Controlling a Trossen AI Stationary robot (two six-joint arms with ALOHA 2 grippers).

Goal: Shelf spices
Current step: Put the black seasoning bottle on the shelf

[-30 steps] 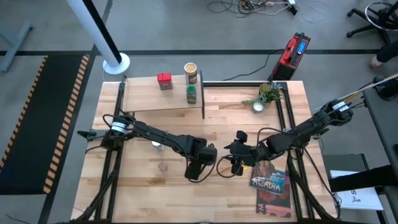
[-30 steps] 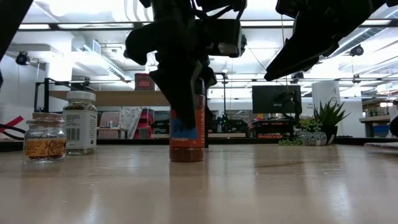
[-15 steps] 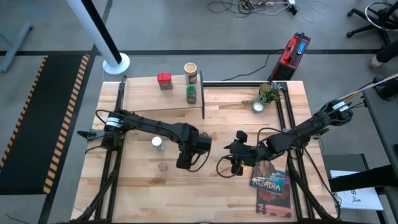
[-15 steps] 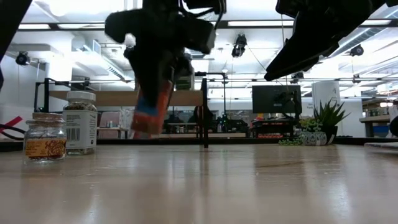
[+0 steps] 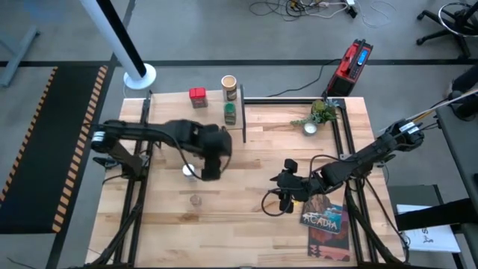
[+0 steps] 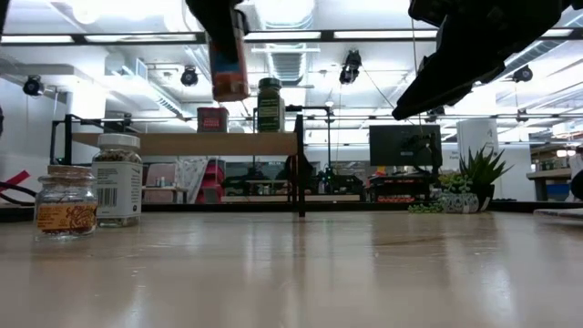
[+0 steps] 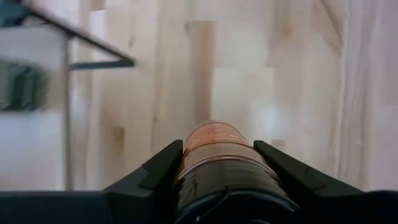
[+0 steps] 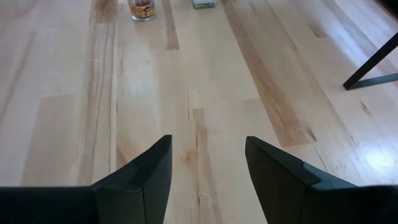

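Note:
My left gripper [image 5: 210, 155] is shut on a dark-capped brown jar [image 6: 230, 60], held high above the table in front of the shelf [image 5: 196, 113]. On the shelf stand a red tin [image 5: 197, 96], a tan canister [image 5: 228, 85] and a green-lidded jar [image 5: 230, 113]. A white-capped jar [image 5: 189, 171] and a small clear jar [image 5: 196, 199] stand on the tabletop. Over the table's middle right, near the book, my right gripper [image 8: 205, 167] hangs open with nothing between its fingers. My left gripper pinches the brown jar between its two fingers [image 7: 163, 167], one on each side of the dark cap. The fingers come from above, pointing down along the jar. It hangs nearly upright, lifted clear, with its bottom above shelf-top height.
A small plant in a white pot [image 5: 320, 114] stands at the far right of the table. The "Acadia" book [image 5: 323, 217] lies at the near right. The shelf has free room on its left part. A white pole base [image 5: 140, 76] stands beyond the far left corner.
My left gripper has lifted the brown jar off the middle of the table and carried it up and toward the far left, toward the shelf. The jar tilted on the way and now hangs nearly upright, well above the table.

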